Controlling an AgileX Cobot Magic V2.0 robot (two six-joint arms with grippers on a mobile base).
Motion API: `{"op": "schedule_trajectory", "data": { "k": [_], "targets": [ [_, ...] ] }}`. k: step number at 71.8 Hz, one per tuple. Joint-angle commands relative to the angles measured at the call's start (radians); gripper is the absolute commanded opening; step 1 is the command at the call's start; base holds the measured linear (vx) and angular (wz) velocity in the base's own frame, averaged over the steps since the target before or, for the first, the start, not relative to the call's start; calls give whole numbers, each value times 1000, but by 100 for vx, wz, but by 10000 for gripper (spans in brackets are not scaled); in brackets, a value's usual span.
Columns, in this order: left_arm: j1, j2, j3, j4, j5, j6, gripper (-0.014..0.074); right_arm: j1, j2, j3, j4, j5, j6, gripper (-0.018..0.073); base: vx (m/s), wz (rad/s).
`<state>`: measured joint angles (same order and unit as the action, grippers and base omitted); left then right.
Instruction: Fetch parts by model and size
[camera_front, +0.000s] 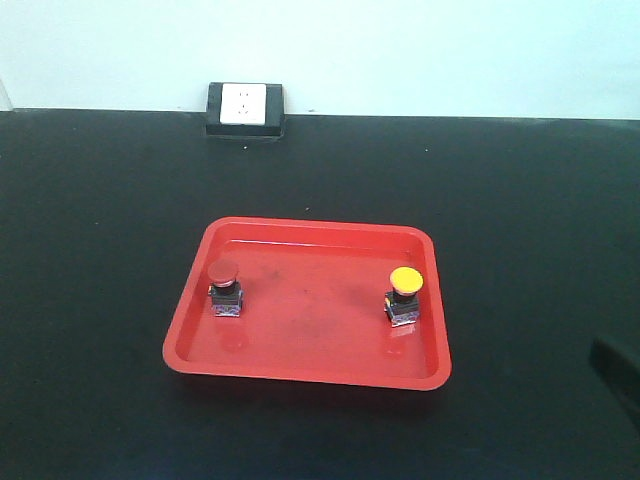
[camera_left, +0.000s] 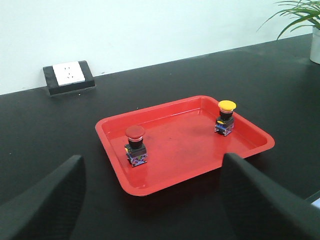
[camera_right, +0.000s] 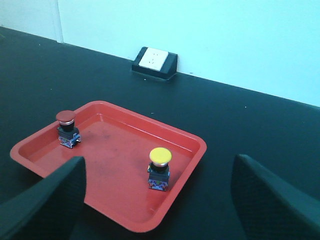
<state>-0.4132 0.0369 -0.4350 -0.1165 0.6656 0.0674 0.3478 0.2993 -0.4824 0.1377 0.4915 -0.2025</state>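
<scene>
Two parts stand upright in a red tray (camera_front: 300, 376). The red-capped push-button (camera_front: 224, 288) is at the tray's left, the yellow-capped one (camera_front: 404, 295) at its right. Each has a dark square base with a blue-white label. In the left wrist view my left gripper (camera_left: 152, 160) is open and empty, hanging in front of the tray's near edge, with the red-capped part (camera_left: 135, 145) ahead of it. My right gripper (camera_right: 159, 162) is also open and empty, out in front of the tray and to its right, and the yellow-capped part (camera_right: 159, 169) sits in line between its fingers but farther off.
The tray lies on a black tabletop (camera_front: 100, 250). A black block with a white wall socket (camera_front: 245, 108) stands at the table's back edge against the pale wall. A potted plant (camera_left: 302, 17) is at the far right. A dark piece of my right arm (camera_front: 618, 368) pokes in at the front view's right edge.
</scene>
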Motion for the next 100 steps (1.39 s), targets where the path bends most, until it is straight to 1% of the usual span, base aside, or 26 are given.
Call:
{"op": "schedule_trajectory", "data": {
  "k": [1, 5, 9, 14, 17, 20, 25, 28, 30, 31, 32, 33, 36, 40, 42, 43, 48, 51, 52, 53, 55, 100],
  "targets": [
    [-5, 18, -18, -13, -78, 0, 519, -2, -93, 61, 5, -107, -14, 557, 0, 0],
    [-5, 18, -18, -13, -77, 0, 519, -2, -161, 102, 12, -141, -12, 557, 0, 0],
    [-5, 18, -18, -13, -77, 0, 519, -4, -227, 131, 24, -206, -12, 557, 0, 0],
    [-5, 18, -18, -13, -77, 0, 514, -4, -275, 156, 26, -254, -11, 557, 0, 0],
    [-5, 18, -18, -11, -77, 0, 498, -4, -289, 167, 26, -263, -11, 557, 0, 0],
    [-5, 18, -18, -10, -77, 0, 463, -4, -297, 174, 26, -264, -11, 557, 0, 0],
    [-5, 18, -18, -9, -72, 0, 354, -4, -296, 181, 28, -250, -10, 557, 0, 0],
    [-5, 18, -18, -9, -69, 4, 246, -4, -296, 181, 28, -240, -9, 556, 0, 0],
    [-5, 18, -18, -8, -69, 4, 195, -4, -296, 181, 28, -238, -6, 552, 0, 0],
    [-5, 18, -18, -7, -69, 5, 141, -4, -296, 181, 28, -238, -6, 550, 0, 0],
    [-5, 18, -18, -2, -69, 5, 106, -4, -296, 181, 28, -238, -6, 545, 0, 0],
    [-5, 18, -18, 0, -69, 5, 89, -4, -296, 181, 28, -238, -6, 543, 0, 0],
    [-5, 18, -18, 9, -70, 5, -10, -4, -296, 181, 28, -238, -6, 524, 0, 0],
    [-5, 18, -18, 13, -70, 5, -8, -4, -296, 181, 28, -238, -6, 473, 0, 0],
    [-5, 18, -18, 13, -70, 4, -8, -4, -296, 181, 28, -238, -6, 420, 0, 0],
    [-5, 18, -18, 13, -70, 4, -8, -4, -296, 181, 28, -238, -6, 407, 0, 0],
    [-5, 18, -18, 13, -70, 4, -8, -4, -296, 181, 28, -238, -7, 245, 0, 0],
    [-5, 18, -18, 13, -70, 4, -8, -4, -296, 181, 28, -238, -8, 133, 0, 0],
    [-5, 18, -18, 13, -70, 4, -8, -4, -296, 181, 28, -238, -8, 76, 0, 0],
    [-5, 18, -18, 13, -70, 4, -8, -4, -296, 181, 28, -238, -8, 58, 0, 0],
    [-5, 18, -18, 13, -69, 4, -8, -4, -296, 181, 28, -238, -8, -13, 0, 0],
    [-5, 18, -18, 13, -69, 4, -8, -4, -296, 181, 36, -237, -6, -10, 0, 0]
  ]
}}
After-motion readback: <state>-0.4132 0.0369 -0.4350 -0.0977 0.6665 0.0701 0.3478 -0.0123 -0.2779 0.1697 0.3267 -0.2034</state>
